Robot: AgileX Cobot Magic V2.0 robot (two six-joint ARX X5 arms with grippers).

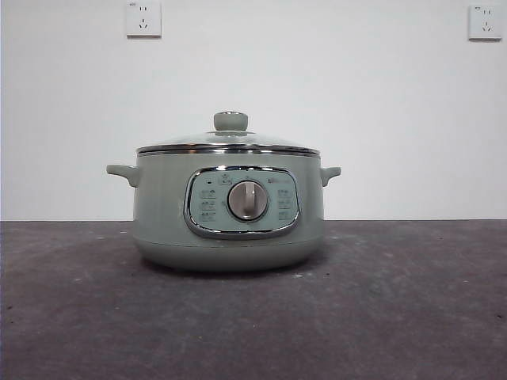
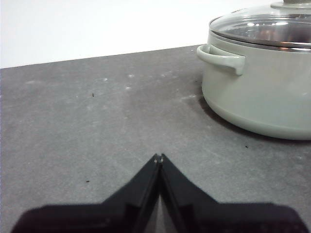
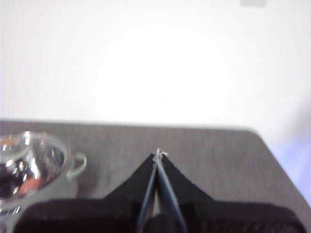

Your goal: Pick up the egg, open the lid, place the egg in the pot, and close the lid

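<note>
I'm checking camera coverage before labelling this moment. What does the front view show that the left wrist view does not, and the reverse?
Only the front view shows the pot's control panel with its silver dial, both side handles, the lid's whole green knob, and two wall sockets. Only the left wrist view shows the left gripper, its fingers closed together with nothing between them, low over the dark table beside the pot. Both show the sage-green pot with the glass lid seated on it. Neither shows the egg.

Pot [image 2: 257, 92] and lid [image 2: 265, 26] cropped in both wrist views; egg hidden.
</note>
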